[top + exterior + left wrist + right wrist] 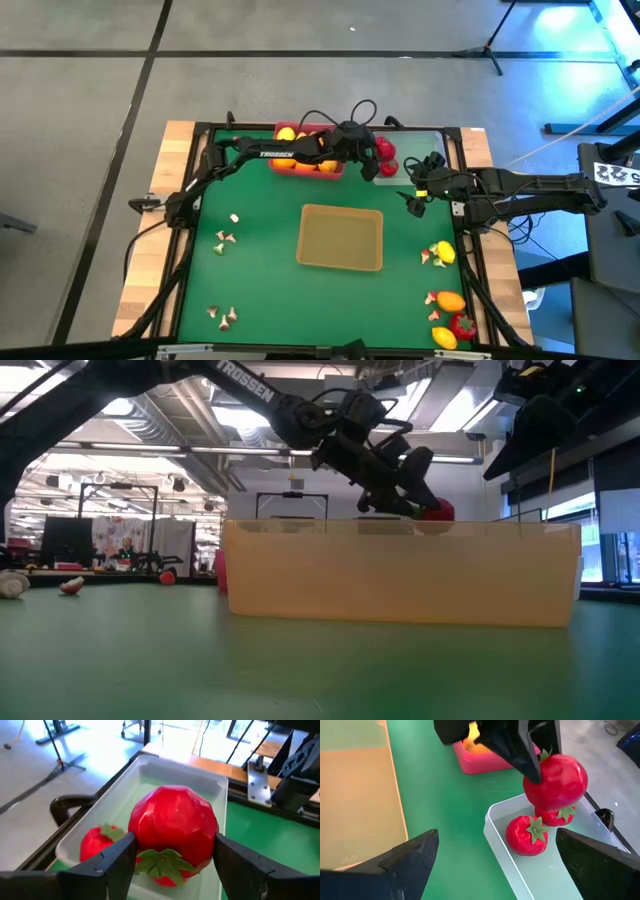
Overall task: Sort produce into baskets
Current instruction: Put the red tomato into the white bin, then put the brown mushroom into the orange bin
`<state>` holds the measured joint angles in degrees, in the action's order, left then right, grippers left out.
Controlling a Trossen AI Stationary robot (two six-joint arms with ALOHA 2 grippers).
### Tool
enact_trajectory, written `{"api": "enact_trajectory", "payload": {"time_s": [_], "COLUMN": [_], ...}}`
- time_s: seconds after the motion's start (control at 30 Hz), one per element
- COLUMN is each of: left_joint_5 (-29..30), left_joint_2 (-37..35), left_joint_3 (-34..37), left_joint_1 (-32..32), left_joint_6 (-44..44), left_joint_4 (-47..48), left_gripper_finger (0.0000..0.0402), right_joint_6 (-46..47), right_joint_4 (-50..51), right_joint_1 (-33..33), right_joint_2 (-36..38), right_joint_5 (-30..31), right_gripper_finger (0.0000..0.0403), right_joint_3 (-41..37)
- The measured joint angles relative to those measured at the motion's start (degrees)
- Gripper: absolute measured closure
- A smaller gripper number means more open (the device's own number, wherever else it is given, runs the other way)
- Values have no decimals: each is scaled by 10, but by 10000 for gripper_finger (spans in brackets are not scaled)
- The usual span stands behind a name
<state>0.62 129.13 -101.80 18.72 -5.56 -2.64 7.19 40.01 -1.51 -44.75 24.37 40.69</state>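
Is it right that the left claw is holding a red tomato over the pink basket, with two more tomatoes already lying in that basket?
Not quite. The left claw does hold a red tomato, but it hangs over the clear basket, not the pink basket, which holds yellow-orange fruit. The right wrist view shows two tomatoes lying in the clear one beneath it.

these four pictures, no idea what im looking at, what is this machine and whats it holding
Two robot arms work at a green table, filmed from above, from table height, and from each wrist. The left gripper holds a red tomato over the clear tray, where two more tomatoes lie. The right gripper waits open nearby. A pink tray holds yellow fruit, the tan tray sits mid-table, and loose produce lies around the edges.
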Motion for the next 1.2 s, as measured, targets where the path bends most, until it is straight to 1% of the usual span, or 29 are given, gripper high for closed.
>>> {"api": "enact_trajectory", "payload": {"time_s": [0.07,0.23,0.37,0.47,0.57,0.63,0.77,0.9,1.03,1.13,1.2], "left_joint_5": [0,1,1,-11,-35,-38,-42,-33,-12,-2,0], "left_joint_2": [10,9,-11,-37,-65,-81,-113,-140,-156,-164,-169], "left_joint_3": [0,1,1,1,1,1,0,1,1,2,12], "left_joint_1": [2,6,-1,-6,-12,-16,-20,-23,-40,-54,-63], "left_joint_6": [0,-16,-9,6,40,59,59,66,73,76,72], "left_joint_4": [-7,-5,24,51,74,95,145,208,257,284,282], "left_gripper_finger": [144,92,71,70,74,75,75,75,75,75,75], "right_joint_6": [0,0,0,0,0,0,0,0,0,0,0], "right_joint_4": [-1,0,0,0,0,0,0,0,-1,-1,-1], "right_joint_1": [0,0,0,0,0,0,0,0,0,0,0], "right_joint_2": [0,0,0,0,0,0,0,0,0,0,0], "right_joint_5": [0,0,0,0,0,0,0,0,0,0,0], "right_gripper_finger": [4,4,4,4,4,4,4,4,4,4,4], "right_joint_3": [0,0,0,0,0,0,0,0,0,0,0]}}
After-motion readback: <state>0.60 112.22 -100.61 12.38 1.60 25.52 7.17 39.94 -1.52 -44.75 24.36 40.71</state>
